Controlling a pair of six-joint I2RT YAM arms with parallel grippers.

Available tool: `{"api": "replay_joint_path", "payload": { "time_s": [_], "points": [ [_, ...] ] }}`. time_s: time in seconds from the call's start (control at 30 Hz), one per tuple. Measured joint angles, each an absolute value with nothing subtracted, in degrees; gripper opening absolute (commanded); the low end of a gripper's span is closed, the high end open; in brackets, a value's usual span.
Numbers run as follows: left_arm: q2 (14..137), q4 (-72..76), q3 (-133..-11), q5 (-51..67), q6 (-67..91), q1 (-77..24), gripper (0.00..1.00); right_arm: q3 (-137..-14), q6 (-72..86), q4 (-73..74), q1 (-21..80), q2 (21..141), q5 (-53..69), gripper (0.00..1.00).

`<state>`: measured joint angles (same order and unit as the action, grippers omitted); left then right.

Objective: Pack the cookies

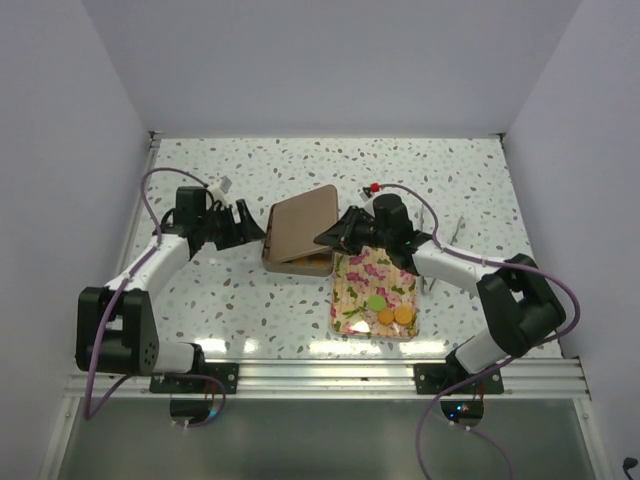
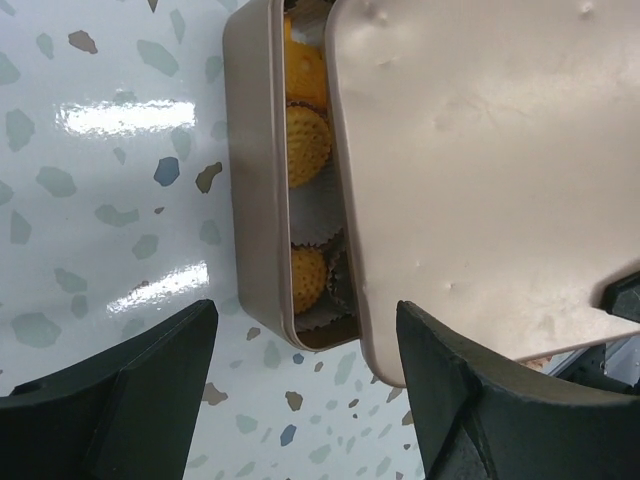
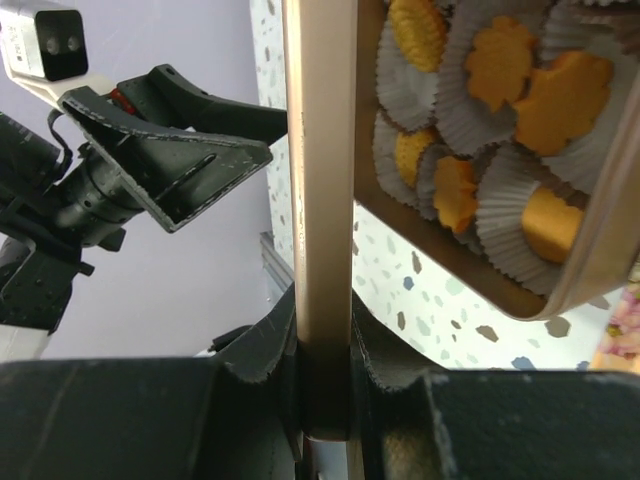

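A gold tin box (image 1: 300, 262) stands mid-table with its gold lid (image 1: 300, 222) tilted over it. My right gripper (image 1: 332, 238) is shut on the lid's edge (image 3: 325, 200), which stands between its jaws (image 3: 325, 345). Orange cookies (image 3: 500, 70) sit in white paper cups inside the box, and they also show in the left wrist view (image 2: 308, 145). My left gripper (image 1: 250, 225) is open and empty (image 2: 305, 320), just off the box's left end (image 2: 250, 180). One green cookie (image 1: 375, 302) and two orange cookies (image 1: 395, 315) lie on the floral tray (image 1: 365, 270).
The floral tray lies right of the box, under my right arm. A small white and red wrist camera is fixed behind the right gripper. White walls close in the table at the back and sides. My left gripper shows in the right wrist view (image 3: 170, 150).
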<state>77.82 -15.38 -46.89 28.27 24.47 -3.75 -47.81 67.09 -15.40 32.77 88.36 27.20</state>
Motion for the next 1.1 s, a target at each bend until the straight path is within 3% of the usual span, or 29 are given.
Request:
{"api": "replay_joint_path", "payload": {
  "time_s": [0.23,0.4,0.7,0.87,1.1],
  "points": [
    [81.82,-13.58,-46.89,30.39,24.38,-3.75,0.78,-44.97,67.61,-16.12,32.99,88.49,24.43,0.01],
    [83.99,-11.18,-46.04,31.9,24.47,-3.75,0.78,-44.01,68.42,-18.48,33.67,88.86,22.63,0.14],
    [87.77,-8.23,-45.78,35.29,24.71,-3.75,0.78,-43.53,71.44,-23.7,34.11,92.71,22.46,0.2],
    [88.23,-7.4,-45.76,35.99,24.93,-3.75,0.78,-43.31,71.79,-23.97,34.17,94.17,22.61,0.34],
    [88.66,-6.85,-45.76,36.45,25.04,-3.75,0.78,-42.72,70.91,-19.79,34.24,94.48,22.59,0.38]
  ]
}}
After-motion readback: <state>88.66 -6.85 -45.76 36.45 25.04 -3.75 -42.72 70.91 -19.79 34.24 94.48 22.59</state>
